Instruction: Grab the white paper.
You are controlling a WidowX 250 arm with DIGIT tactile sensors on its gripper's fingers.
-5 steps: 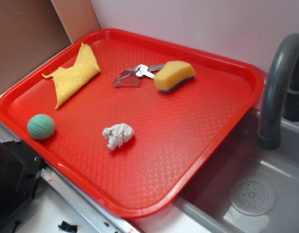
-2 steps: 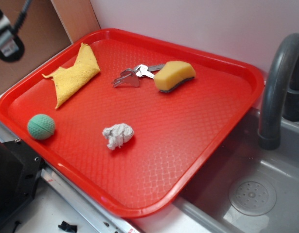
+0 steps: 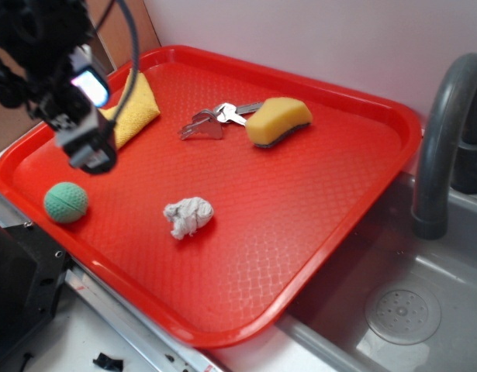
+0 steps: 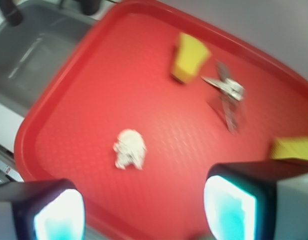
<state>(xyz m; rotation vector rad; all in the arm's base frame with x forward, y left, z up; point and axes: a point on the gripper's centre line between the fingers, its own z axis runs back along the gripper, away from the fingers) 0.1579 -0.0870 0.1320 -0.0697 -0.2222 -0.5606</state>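
The white paper [image 3: 188, 215] is a small crumpled wad lying on the red tray [image 3: 354, 201], a little left of its middle and towards the front. My gripper [image 3: 87, 124] hangs above the tray's left part, over the yellow cloth and well to the upper left of the wad. It is open and holds nothing. In the blurred wrist view the white paper [image 4: 129, 149] lies ahead of the gripper [image 4: 143, 210], clear of both lit pads [image 4: 59, 215] and a little left of the gap's centre.
On the tray also lie a green ball [image 3: 66, 202] at the front left, a yellow cloth [image 3: 133, 112] partly behind the gripper, keys [image 3: 215, 120] and a yellow sponge [image 3: 278, 122] at the back. A grey sink [image 3: 402, 314] with a dark faucet [image 3: 440, 139] lies to the right.
The arm has come in from the upper left and moved down and right over the tray's left part. The paper and the other objects have not moved.
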